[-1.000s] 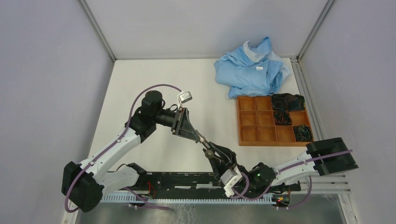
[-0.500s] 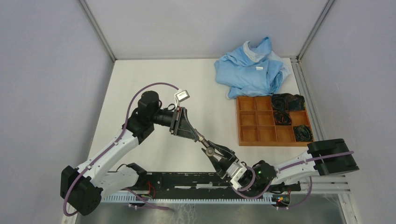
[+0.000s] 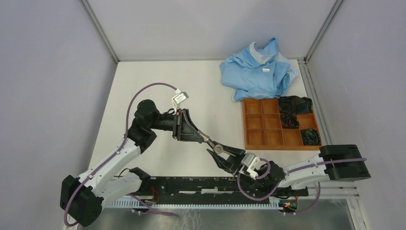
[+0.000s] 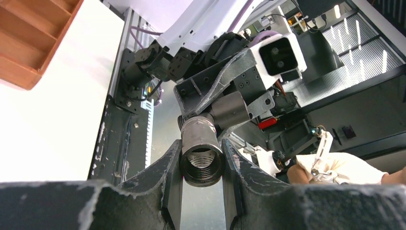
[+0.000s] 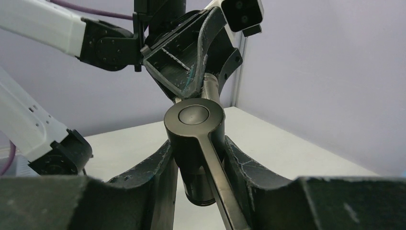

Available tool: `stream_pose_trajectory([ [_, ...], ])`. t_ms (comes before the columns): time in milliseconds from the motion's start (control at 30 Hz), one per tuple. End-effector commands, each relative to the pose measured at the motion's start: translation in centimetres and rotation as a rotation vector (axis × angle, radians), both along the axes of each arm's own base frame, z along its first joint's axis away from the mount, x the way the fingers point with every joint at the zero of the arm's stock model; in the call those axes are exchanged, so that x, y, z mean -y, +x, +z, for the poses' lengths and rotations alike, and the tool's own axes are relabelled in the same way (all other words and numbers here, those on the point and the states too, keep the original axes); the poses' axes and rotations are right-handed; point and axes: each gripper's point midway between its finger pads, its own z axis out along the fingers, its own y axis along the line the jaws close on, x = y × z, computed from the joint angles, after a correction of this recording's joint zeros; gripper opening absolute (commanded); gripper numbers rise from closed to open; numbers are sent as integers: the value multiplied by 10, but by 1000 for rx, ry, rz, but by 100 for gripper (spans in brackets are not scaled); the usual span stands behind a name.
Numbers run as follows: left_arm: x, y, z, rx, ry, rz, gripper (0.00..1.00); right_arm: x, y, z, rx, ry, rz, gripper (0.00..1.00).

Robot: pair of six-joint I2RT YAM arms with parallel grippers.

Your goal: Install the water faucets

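The water faucets are held in the air between the two arms, above the near middle of the table. My left gripper (image 4: 201, 143) is shut on a dark grey threaded tube (image 4: 201, 160), whose open end faces the camera. The tube's far end meets a stubby grey piece (image 4: 230, 109) held in the right jaws. In the right wrist view my right gripper (image 5: 197, 143) is shut on a round-capped faucet body (image 5: 194, 122) with a flat lever. From above, the left gripper (image 3: 207, 140) and right gripper (image 3: 216, 154) stand tip to tip, with the faucets (image 3: 216, 148) between them.
A crumpled blue cloth (image 3: 258, 69) lies at the back right. In front of it a wooden compartment tray (image 3: 263, 136) holds dark bundles in its right cells. A black rail (image 3: 191, 184) runs along the near edge. Grey walls close in both sides.
Both wrists have turned while keeping their grips. The right wrist camera swung from below the jaws up to their right. The left arm drew back to the left a little.
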Motion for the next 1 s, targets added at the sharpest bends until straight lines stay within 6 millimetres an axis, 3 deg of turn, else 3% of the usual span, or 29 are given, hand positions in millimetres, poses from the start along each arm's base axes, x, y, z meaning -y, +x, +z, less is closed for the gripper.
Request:
stream_pose_trajectory([
  [0, -10, -40, 29, 138, -105, -171, 2, 25, 18, 32, -129, 286, 20, 0],
  [433, -8, -39, 27, 117, -89, -211, 2, 8, 1, 39, -24, 208, 160, 0],
  [667, -7, -39, 29, 125, -96, -199, 2, 9, 9, 38, -75, 231, 126, 0],
  [967, -9, -43, 26, 182, -117, -191, 2, 5, 8, 38, -144, 290, 207, 0],
])
